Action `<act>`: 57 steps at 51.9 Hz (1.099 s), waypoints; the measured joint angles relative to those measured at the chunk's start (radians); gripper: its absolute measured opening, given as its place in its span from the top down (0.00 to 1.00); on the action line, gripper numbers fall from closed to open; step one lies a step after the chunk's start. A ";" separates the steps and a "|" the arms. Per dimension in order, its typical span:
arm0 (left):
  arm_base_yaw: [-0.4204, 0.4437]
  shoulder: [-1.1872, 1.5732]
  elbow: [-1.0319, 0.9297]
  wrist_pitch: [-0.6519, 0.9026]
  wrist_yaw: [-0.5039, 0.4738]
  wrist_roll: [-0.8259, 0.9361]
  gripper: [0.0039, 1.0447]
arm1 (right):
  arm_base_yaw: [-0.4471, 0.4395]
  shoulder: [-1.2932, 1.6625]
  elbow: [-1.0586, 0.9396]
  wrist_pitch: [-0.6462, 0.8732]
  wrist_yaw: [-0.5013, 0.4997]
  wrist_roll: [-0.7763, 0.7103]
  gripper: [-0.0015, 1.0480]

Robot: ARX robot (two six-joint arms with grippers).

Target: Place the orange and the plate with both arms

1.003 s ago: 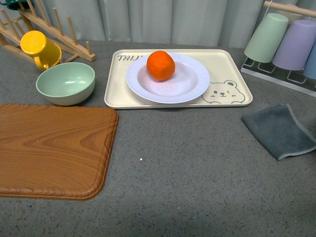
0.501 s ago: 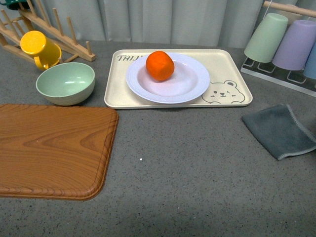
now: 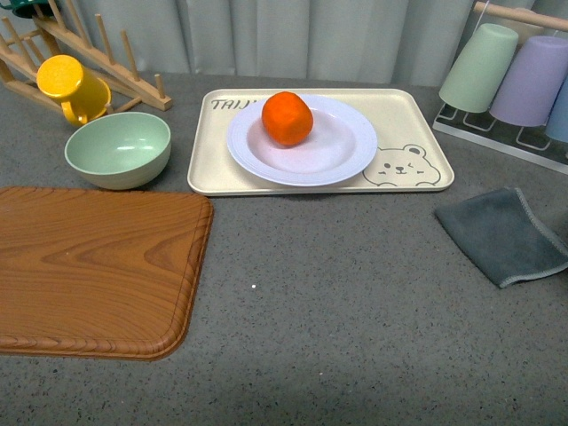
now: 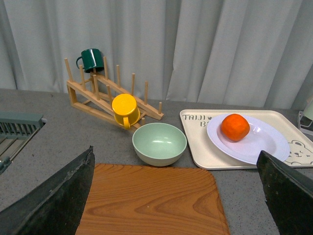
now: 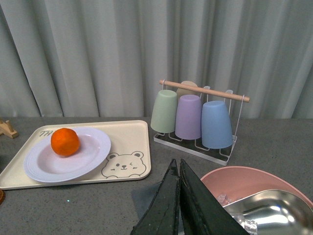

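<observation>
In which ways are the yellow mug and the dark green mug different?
The yellow mug is bright yellow; the dark green mug is deep green. The yellow one sits at the low end of the wooden rack, the green one at its high end. Both hang on the rack's pegs.

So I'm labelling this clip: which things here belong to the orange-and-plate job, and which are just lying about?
Job: orange; plate under it; left claw, open; right claw, shut.

Lying about: bear tray, green bowl, yellow mug, wooden board, grey cloth, cup rack.
</observation>
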 joint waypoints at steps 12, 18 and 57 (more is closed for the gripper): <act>0.000 0.000 0.000 0.000 0.000 0.000 0.06 | 0.000 -0.067 0.000 -0.067 0.000 0.000 0.99; 0.000 0.000 0.000 0.000 -0.001 0.000 0.06 | 0.000 -0.208 0.001 -0.227 -0.001 0.000 0.99; 0.000 0.000 0.000 0.000 0.000 0.000 0.06 | 0.000 -0.227 0.001 -0.233 -0.001 -0.002 0.07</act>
